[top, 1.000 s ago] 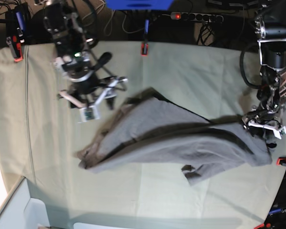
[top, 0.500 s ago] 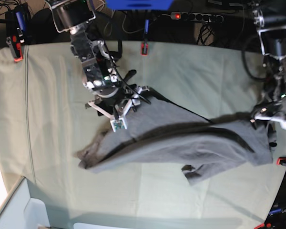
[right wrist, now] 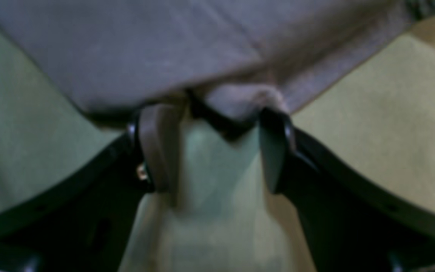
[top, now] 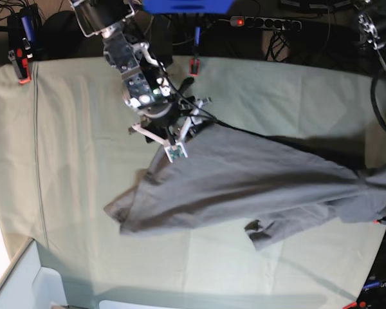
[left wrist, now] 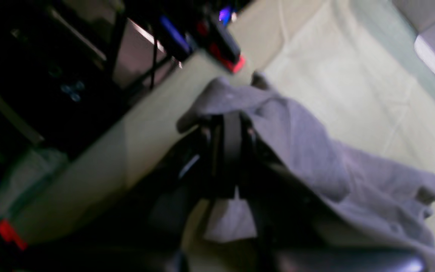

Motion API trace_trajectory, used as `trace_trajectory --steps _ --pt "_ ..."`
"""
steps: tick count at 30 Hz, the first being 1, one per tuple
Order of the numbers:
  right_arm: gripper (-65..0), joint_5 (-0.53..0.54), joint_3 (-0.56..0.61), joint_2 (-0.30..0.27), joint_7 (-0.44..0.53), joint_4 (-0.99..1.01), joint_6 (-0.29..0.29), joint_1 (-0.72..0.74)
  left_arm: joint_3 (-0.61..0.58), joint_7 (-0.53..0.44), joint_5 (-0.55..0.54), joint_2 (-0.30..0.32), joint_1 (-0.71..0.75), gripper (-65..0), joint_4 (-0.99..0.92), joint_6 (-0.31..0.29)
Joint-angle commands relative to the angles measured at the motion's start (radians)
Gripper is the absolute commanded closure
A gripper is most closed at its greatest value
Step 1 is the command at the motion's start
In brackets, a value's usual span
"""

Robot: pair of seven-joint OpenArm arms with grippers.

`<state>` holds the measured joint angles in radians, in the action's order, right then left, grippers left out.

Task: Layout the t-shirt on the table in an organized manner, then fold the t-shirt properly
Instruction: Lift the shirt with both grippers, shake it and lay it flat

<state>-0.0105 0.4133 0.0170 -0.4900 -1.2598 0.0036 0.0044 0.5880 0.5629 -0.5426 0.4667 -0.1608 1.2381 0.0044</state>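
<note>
The pale green table (top: pixel 71 161) is spreading wide beneath me, red clips (top: pixel 195 65) pinching its far edge and a power strip (top: pixel 264 23) lying behind. The t-shirt (top: pixel 244 187) is lying stretched across the middle. My left gripper (left wrist: pixel 227 151), out of the base view, is clamping a raised fold, jaws closed. My right gripper (right wrist: pixel 217 151) is standing wide at the shirt's edge, gripping nothing.
</note>
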Motion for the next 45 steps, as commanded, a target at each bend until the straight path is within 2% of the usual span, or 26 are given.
trace_trajectory --steps 1,3,9,11,14,15,19,27,32,37,42,45 --pt "-34.8 0.007 -0.001 0.016 0.009 0.018 0.002 0.032 0.007 -0.03 -0.003 0.023 -0.012 0.0 0.033 -0.004" --pt "-34.8 0.007 -0.009 0.033 0.009 0.075 0.002 0.056 0.007 -0.03 -0.003 0.019 -0.01 0.0 0.036 -0.002" --pt "-33.0 0.007 -0.006 0.037 0.009 0.17 0.002 0.121 0.007 -0.03 -0.01 0.013 0.034 0.0 0.044 -0.004" --pt "-25.5 0.007 -0.004 0.031 0.009 0.171 0.002 0.122 0.007 -0.03 -0.012 0.013 0.054 0.0 0.044 -0.004" --pt "-4.3 0.007 -0.011 0.005 0.0 0.154 0.002 0.118 0.007 -0.03 -0.014 0.011 0.071 0.0 0.044 -0.004" --pt "0.0 0.008 -0.012 -0.009 -0.003 0.127 0.002 0.102 0.008 -0.03 -0.015 0.007 0.091 0.0 0.048 -0.004" --pt "0.0 0.008 -0.075 -0.09 -0.02 -0.13 0.002 -0.039 0.028 -0.028 -0.015 -0.036 0.203 0.0 0.176 -0.002" --pt "0.0 0.008 -0.185 -0.217 -0.016 -0.628 0.003 -0.33 0.114 -0.028 -0.006 -0.217 0.439 0.0 0.438 -0.007" --pt "0.0 0.008 -0.227 -0.266 -0.012 -0.762 0.003 -0.447 0.114 -0.028 -0.006 -0.251 0.496 0.0 0.503 -0.008" --pt "0.0 0.008 -0.227 -0.291 -0.012 -0.763 0.012 -0.398 0.106 -0.028 -0.007 -0.243 0.435 0.0 0.513 -0.004" --pt "0.0 0.007 -0.23 -0.285 -0.025 -0.713 0.141 -0.194 0.059 -0.027 -0.001 -0.24 0.218 0.0 0.501 -0.001" --pt "0.0 0.005 -0.228 -0.285 -0.037 -0.653 0.16 -0.053 -0.013 -0.027 0.0 -0.214 0.083 0.0 0.497 0.001"
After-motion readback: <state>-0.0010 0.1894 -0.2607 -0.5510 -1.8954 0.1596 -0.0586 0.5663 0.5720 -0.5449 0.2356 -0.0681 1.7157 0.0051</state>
